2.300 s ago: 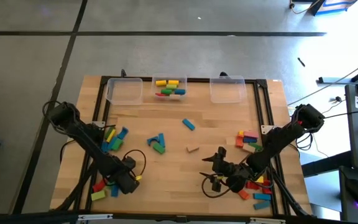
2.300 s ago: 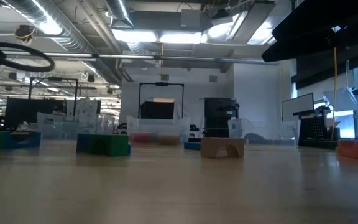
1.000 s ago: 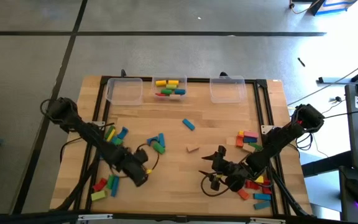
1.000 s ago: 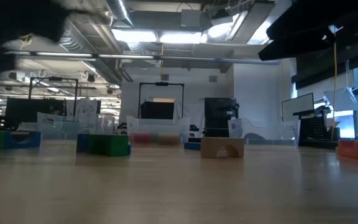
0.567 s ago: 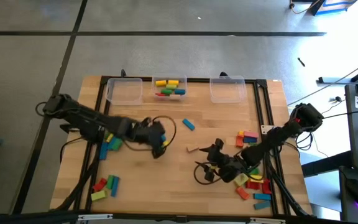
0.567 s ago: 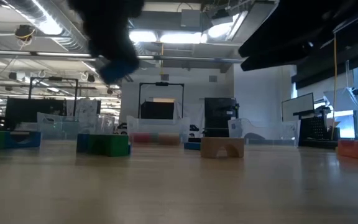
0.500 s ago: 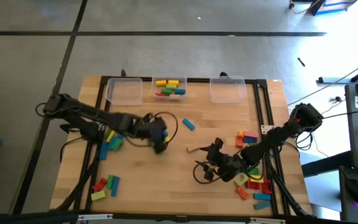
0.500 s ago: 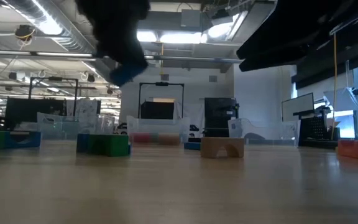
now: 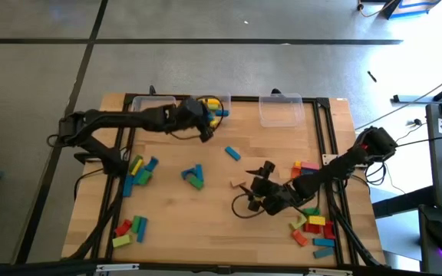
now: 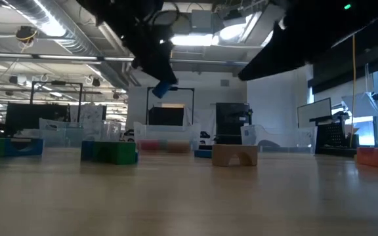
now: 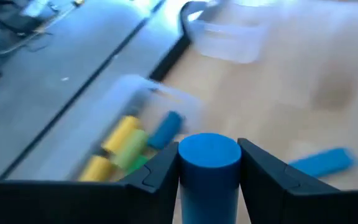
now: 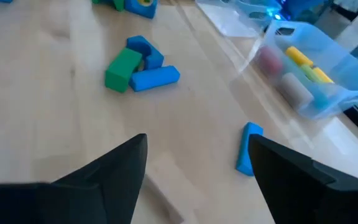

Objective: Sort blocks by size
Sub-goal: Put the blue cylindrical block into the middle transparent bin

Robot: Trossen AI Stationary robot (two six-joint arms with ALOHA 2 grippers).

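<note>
Over the table's far part, next to the middle clear bin [image 9: 209, 108], my left gripper [image 9: 206, 130] is shut on a blue cylinder block [image 11: 209, 169]; the low view shows that block [image 10: 163, 90] high above the table. The bin holds yellow, green, red and blue blocks [image 11: 129, 146]. My right gripper [image 9: 258, 180] hangs open at centre right, well above the table, near a tan arch block [image 9: 239, 185] that lies flat on the wood. Other blocks lie loose: a blue one [image 9: 232, 153], a blue-and-green cluster [image 9: 194, 176], and piles at both sides. My left gripper pinches the blue cylinder by its curved side [image 11: 185, 180] between the two fingers [image 11: 263, 177]. One round end [image 11: 209, 151] shows in the wrist view. The block is lifted clear of the table and hangs tilted below the gripper.
Clear bins with nothing in them stand at the far left [image 9: 154, 112] and far right [image 9: 280, 110]. Block piles lie at the left [image 9: 139, 170], near left [image 9: 129, 230], right [image 9: 307, 169] and near right [image 9: 313, 227]. A black frame [image 9: 321, 130] borders the wood.
My left gripper has swung from the near-left pile toward the table's far edge and up, turning as it went. It has carried the blue cylinder clear of the table to the middle bin. My right gripper has drifted toward the tan block, staying open.
</note>
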